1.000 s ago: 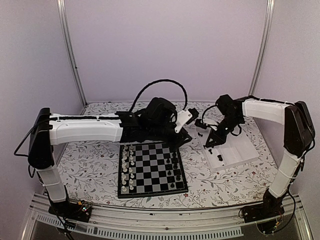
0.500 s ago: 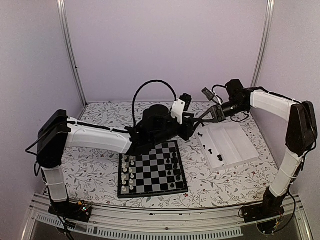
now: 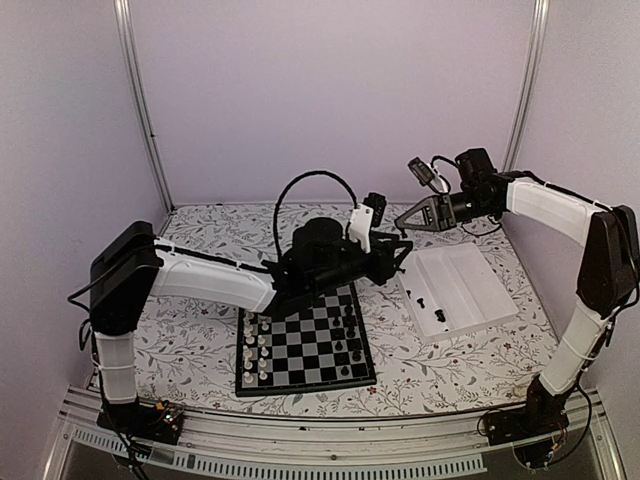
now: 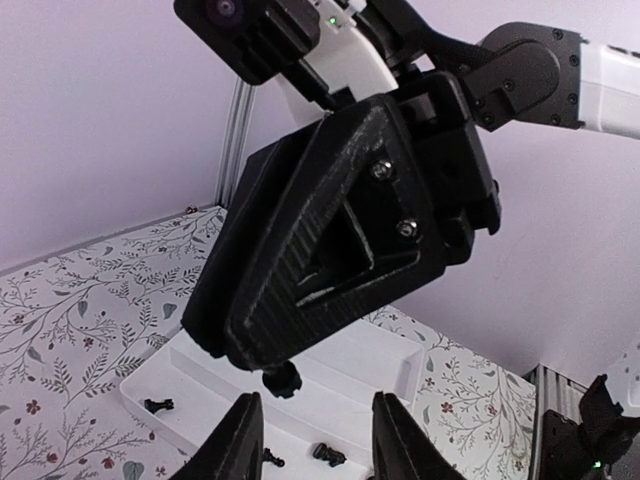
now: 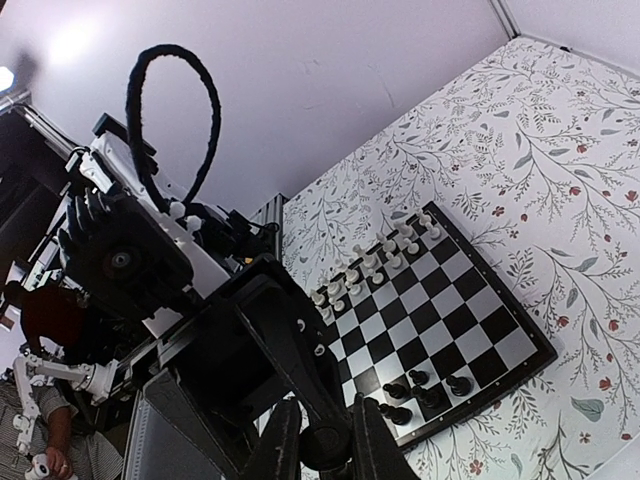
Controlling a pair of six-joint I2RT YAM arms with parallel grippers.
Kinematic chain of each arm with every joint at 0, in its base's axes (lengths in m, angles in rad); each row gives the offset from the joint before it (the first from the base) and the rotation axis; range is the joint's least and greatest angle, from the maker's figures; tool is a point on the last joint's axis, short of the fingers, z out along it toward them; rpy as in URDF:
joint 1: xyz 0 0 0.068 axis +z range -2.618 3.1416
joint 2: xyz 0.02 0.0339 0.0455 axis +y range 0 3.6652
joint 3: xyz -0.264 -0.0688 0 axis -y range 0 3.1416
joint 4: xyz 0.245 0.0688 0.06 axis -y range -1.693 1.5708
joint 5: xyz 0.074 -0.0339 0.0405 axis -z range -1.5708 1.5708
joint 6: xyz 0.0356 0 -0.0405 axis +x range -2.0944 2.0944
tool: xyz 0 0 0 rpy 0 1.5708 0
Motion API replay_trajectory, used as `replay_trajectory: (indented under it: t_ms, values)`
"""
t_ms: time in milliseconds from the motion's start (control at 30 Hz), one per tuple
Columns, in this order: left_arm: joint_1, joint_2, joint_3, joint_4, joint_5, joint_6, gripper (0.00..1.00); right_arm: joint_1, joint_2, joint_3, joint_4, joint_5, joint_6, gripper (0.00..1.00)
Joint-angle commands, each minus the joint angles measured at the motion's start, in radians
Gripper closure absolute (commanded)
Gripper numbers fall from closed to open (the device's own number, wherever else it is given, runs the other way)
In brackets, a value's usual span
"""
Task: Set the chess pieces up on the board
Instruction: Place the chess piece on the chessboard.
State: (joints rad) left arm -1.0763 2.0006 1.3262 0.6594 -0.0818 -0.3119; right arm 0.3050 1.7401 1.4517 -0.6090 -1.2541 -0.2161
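Note:
The board lies in front of the arms, with several black chess pieces on its right side and white ones on its left. My right gripper hangs in the air behind the board, shut on a black chess piece. In the left wrist view that piece sticks out at the right gripper's tip, just above my left gripper. The left gripper is open and empty, its tips just below the right gripper's tip. The board also shows in the right wrist view.
A white ridged tray lies right of the board with a few black pieces in it. They also show in the left wrist view. White chessmen stand along the board's left edge. A black cable loops above the left arm.
My right gripper has lifted from the tray and moved up and back, holding a black piece. My left arm has swung so that its open gripper sits under the right gripper's tip.

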Motion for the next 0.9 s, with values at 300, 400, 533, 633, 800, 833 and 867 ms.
replay_trajectory:
  t_ms: [300,400,533,633,800,833,867]
  values:
    - [0.03,0.075,0.087,0.046,0.074,-0.054,0.66,0.003,-0.054,-0.047,0.053,-0.061,0.029,0.87]
    - [0.036,0.088,0.103,0.034,0.085,-0.073,0.65,0.003,-0.059,-0.055,0.059,-0.069,0.03,0.87]
    - [0.041,0.095,0.108,0.045,0.109,-0.081,0.68,0.003,-0.063,-0.065,0.067,-0.068,0.033,0.87]
    - [0.044,0.1,0.114,0.048,0.12,-0.078,0.75,0.003,-0.064,-0.073,0.072,-0.07,0.037,0.86]
    - [0.054,0.103,0.121,0.049,0.15,-0.082,0.91,0.003,-0.065,-0.07,0.074,-0.071,0.038,0.85]
    - [0.055,0.103,0.121,0.048,0.157,-0.082,0.93,0.003,-0.065,-0.068,0.074,-0.071,0.037,0.84]
    - [0.058,0.101,0.12,0.046,0.164,-0.081,0.94,0.003,-0.065,-0.063,0.072,-0.069,0.037,0.81]
